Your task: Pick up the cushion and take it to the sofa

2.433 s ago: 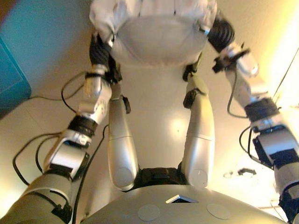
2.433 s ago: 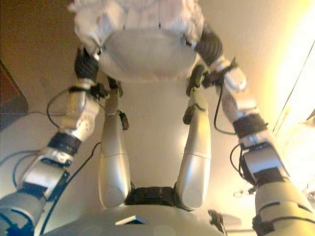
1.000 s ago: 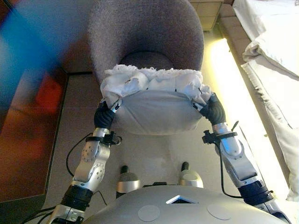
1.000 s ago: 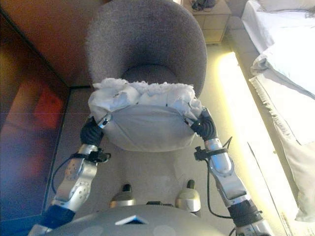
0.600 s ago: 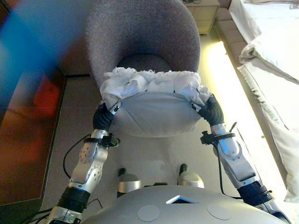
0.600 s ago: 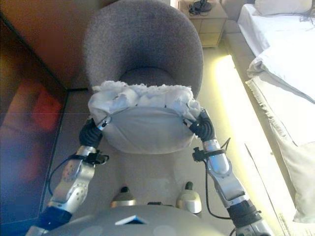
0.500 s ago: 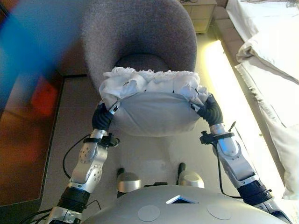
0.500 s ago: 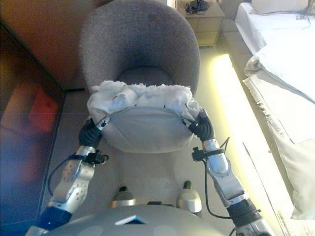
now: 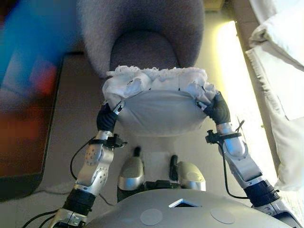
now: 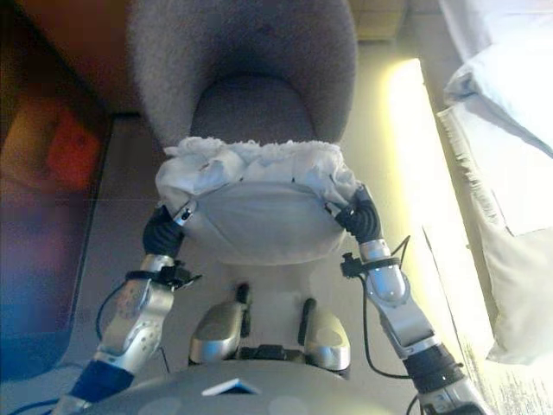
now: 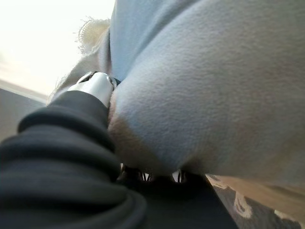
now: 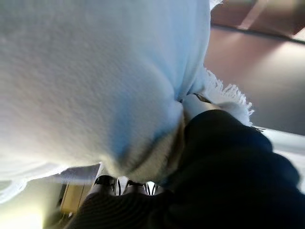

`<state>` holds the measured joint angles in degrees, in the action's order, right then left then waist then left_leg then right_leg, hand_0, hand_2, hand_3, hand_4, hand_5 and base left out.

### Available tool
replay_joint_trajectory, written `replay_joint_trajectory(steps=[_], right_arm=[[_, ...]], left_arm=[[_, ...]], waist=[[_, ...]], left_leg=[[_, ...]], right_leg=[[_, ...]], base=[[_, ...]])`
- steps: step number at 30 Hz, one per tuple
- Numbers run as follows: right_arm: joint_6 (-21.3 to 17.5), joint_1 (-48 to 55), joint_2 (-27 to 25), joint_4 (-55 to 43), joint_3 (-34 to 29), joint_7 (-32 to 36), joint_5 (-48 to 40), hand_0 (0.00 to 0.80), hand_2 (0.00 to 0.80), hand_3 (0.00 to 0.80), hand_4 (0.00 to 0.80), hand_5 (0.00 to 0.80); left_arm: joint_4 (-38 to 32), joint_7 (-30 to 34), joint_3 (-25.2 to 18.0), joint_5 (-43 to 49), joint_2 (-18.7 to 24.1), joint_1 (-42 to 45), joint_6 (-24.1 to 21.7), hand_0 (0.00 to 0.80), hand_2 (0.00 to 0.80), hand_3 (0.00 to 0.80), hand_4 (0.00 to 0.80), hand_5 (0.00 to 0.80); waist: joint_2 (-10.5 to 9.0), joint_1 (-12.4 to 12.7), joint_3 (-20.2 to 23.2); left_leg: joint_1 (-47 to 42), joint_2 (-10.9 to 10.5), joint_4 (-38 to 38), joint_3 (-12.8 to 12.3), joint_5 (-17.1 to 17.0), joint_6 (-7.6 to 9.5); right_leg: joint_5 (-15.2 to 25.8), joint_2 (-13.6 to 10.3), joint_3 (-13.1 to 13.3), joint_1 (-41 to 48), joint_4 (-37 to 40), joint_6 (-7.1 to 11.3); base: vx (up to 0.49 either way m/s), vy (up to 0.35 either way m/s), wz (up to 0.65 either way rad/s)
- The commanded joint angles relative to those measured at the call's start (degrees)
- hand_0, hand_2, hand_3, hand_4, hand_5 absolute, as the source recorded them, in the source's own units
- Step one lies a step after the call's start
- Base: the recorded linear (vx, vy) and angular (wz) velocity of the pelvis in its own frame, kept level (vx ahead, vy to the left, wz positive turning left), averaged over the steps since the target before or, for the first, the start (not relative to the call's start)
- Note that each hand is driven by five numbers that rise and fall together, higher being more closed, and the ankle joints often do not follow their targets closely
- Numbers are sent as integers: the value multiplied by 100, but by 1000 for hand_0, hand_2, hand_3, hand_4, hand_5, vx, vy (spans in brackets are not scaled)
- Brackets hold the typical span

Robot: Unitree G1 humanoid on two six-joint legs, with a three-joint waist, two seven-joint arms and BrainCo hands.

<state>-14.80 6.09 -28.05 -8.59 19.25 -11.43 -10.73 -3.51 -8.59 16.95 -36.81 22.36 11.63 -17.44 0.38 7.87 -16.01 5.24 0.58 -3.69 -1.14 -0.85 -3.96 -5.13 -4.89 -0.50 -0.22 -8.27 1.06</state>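
Observation:
A white-grey cushion point(image 9: 159, 111) with a fringed white edge is held in the air between my two hands. My left hand point(image 9: 107, 121) grips its left end and my right hand point(image 9: 218, 109) grips its right end. In the left wrist view my thumb point(image 11: 95, 86) presses into the cushion point(image 11: 214, 86) with fingertips curled under it. The right wrist view shows the cushion point(image 12: 86, 71) squeezed the same way. The sofa is a round grey armchair point(image 9: 142, 19); its seat point(image 9: 142, 50) lies just beyond the cushion's far edge.
A bed with white bedding point(image 9: 285, 71) stands along the right side. A dark glossy cabinet front point(image 9: 23, 133) stands at the left. A lit strip of pale floor point(image 9: 228, 61) runs between the chair and the bed.
The view has swung up from the floor to the armchair, then dipped a little. The armchair now sits closer, its seat right beyond the cushion. Both hands keep their hold.

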Motion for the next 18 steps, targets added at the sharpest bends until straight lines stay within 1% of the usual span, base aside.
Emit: replay_joint_trajectory(steps=[1,3,4,5,6,7,8,10,11,12,13,14,15,16,17,18], right_arm=[[-475,-318,-15,-638,104,6,123,800,800,800,800,800],[-476,-294,-7,-629,102,2,115,800,800,800,800,800],[-492,-271,-6,-612,100,-12,113,800,800,800,800,800],[-509,-279,-21,-601,83,-8,90,800,800,800,800,800],[-485,-298,-59,-624,73,-28,54,800,800,800,800,800],[-474,-289,-49,-611,48,-55,68,800,800,800,800,800],[-451,-288,-34,-575,-9,-117,45,800,800,800,800,800],[-375,-207,-5,-669,-165,-146,-147,800,800,800,800,800],[-379,-134,36,-698,-219,-188,-151,800,800,800,800,800],[-409,-89,95,-688,-284,-199,-115,800,800,800,800,800],[-410,-74,159,-679,-289,-225,-68,800,800,800,800,800],[-427,-45,220,-654,-275,-263,-4,800,800,800,800,800],[-403,-49,270,-629,-258,-283,49,800,800,800,800,800],[-363,-64,304,-620,-247,-287,74,800,800,800,800,800],[-308,-77,315,-647,-243,-281,58,800,800,800,800,800],[-312,-82,306,-663,-220,-279,42,800,800,800,800,800]], left_arm=[[-790,93,-153,125,-100,-158,-922,800,800,800,800,800],[-774,134,-141,111,-104,-147,-948,800,800,800,800,800],[-759,165,-131,115,-115,-132,-966,800,800,800,800,800],[-725,191,-140,114,-128,-161,-971,800,800,800,800,800],[-709,192,-146,99,-103,-212,-951,800,800,800,800,800],[-702,167,-147,95,-70,-284,-868,800,800,800,800,800],[-631,208,-164,-6,-20,-361,-787,800,800,800,800,800],[-595,391,-227,-82,44,-392,-703,800,800,800,800,800],[-589,491,-210,8,70,-384,-744,800,800,800,800,800],[-602,535,-174,66,88,-391,-766,800,800,800,800,800],[-627,532,-139,106,98,-384,-777,800,800,800,800,800],[-614,531,-126,113,136,-398,-794,800,800,800,800,800],[-597,511,-144,137,135,-416,-776,800,800,800,800,800],[-599,469,-164,143,128,-440,-733,800,800,800,800,800],[-625,420,-200,116,154,-498,-664,800,800,800,800,800],[-638,439,-247,101,188,-534,-647,800,800,800,800,800]], waist=[[39,178,350],[51,235,347],[65,280,347],[60,290,341],[21,251,355],[-17,225,403],[-83,208,463],[-293,218,618],[-393,222,730],[-431,234,815],[-453,237,870],[-436,229,915],[-415,179,937],[-408,138,946],[-375,81,954],[-402,27,936]], left_leg=[[888,347,737,-22,-1486,-237],[1041,443,765,-19,-1587,-286],[1172,528,800,-8,-1667,-339],[1201,600,768,-17,-1657,-339],[1128,616,732,-184,-1373,-252],[1066,644,670,-386,-1297,-206],[1016,632,529,-520,-1265,-104],[1036,466,194,-563,-1005,158],[999,364,110,-591,-873,302],[960,294,11,-611,-749,421],[891,229,-10,-562,-677,482],[794,161,-25,-454,-600,529],[679,125,-37,-449,-529,565],[592,86,-34,-447,-476,588],[464,18,4,-391,-427,619],[382,-74,10,-376,-381,644]], right_leg=[[-730,552,-138,1758,331,31],[-1001,559,-78,1858,142,15],[-1151,552,-29,1930,40,17],[-1277,493,-7,1969,-65,51],[-1319,387,-77,1941,-210,125],[-1345,263,-149,1981,-322,218],[-1183,102,-218,2033,-501,359],[-501,-169,-246,2064,-953,670],[6,-258,-238,2016,-1283,844],[375,-316,-253,1970,-1676,939],[706,-371,-236,1835,-1978,998],[952,-393,-198,1679,-2268,1019],[1117,-348,-157,1487,-2469,1017],[1150,-293,-130,1327,-2517,1006],[1121,-116,-135,1079,-2379,960],[1025,-70,-239,898,-2260,925]], base=[[590,125,-38],[586,154,-38],[645,213,-23],[643,254,-20],[558,274,-36],[515,281,-50],[534,281,-50],[476,251,-7],[460,255,11],[455,242,-6],[454,213,-20],[460,188,-12],[432,164,-1],[452,151,3],[405,109,1],[426,82,4]])
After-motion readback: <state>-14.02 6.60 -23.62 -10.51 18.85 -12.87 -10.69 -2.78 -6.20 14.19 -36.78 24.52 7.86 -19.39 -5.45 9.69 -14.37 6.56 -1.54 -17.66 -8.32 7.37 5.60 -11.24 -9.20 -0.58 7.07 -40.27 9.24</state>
